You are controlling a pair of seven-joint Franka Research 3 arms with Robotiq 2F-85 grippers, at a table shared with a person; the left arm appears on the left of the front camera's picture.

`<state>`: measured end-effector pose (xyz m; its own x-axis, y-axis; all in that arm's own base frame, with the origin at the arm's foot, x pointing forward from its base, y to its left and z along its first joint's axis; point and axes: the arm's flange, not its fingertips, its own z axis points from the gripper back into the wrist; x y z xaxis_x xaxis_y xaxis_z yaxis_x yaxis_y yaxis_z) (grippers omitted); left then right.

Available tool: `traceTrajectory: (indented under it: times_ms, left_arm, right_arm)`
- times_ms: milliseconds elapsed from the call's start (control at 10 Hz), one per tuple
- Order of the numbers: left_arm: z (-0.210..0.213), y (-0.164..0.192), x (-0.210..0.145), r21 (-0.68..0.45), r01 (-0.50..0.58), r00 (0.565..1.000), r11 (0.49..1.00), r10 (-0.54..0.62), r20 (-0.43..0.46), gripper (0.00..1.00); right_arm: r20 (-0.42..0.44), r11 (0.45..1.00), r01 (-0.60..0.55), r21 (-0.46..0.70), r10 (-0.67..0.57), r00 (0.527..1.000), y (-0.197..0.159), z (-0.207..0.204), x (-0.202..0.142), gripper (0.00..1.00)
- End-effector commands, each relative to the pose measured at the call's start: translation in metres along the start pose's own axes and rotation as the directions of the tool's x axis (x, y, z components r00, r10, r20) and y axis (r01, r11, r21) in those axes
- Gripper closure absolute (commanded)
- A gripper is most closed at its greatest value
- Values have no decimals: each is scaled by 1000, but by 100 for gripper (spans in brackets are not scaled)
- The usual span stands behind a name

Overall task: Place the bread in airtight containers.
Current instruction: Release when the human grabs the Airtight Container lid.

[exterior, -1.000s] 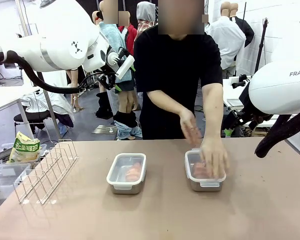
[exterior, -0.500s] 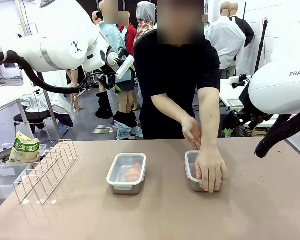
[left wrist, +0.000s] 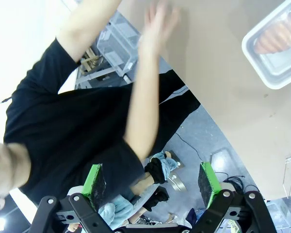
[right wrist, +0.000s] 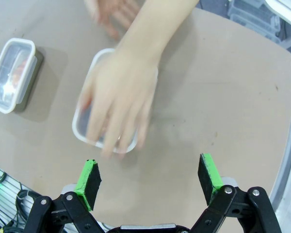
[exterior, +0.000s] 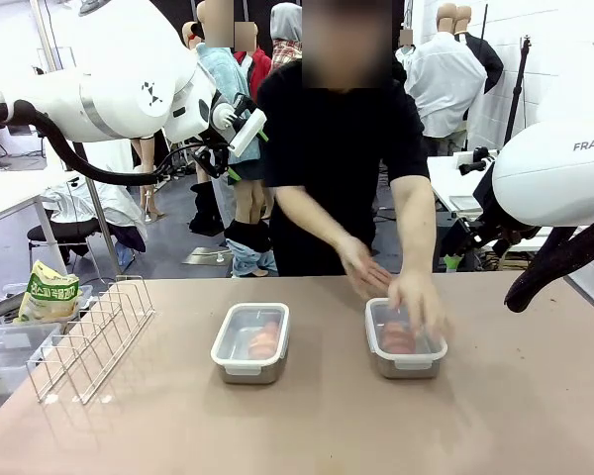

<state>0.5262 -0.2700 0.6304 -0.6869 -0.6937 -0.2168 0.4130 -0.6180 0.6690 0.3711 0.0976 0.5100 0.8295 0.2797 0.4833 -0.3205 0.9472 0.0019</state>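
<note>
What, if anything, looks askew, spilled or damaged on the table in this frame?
Nothing stands out. Both containers, left and right, sit flat with lids on and bread inside; the person's hand rests on the right one. The wire rack stands upright. Both grippers, left and right, hang open.

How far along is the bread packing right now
Both airtight containers hold bread under lids: left tin looks finished. The person's hand rests on the right tin, probably pressing its lid; sealing there may remain. Both grippers, left and right, are open and empty.
</note>
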Motion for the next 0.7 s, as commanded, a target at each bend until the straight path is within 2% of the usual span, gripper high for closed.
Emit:
traceTrajectory:
  times_ms: [0,600]
  left_arm:
    - [1,0,-1,-1,-9,1000,1000,9,-6,0]
    - [1,0,-1,-1,-9,1000,1000,9,-6,0]
  right_arm:
    - [-2,1000,0,1,0,1000,-1,0,0,0]
    - [-2,1000,0,1,0,1000,-1,0,0,0]
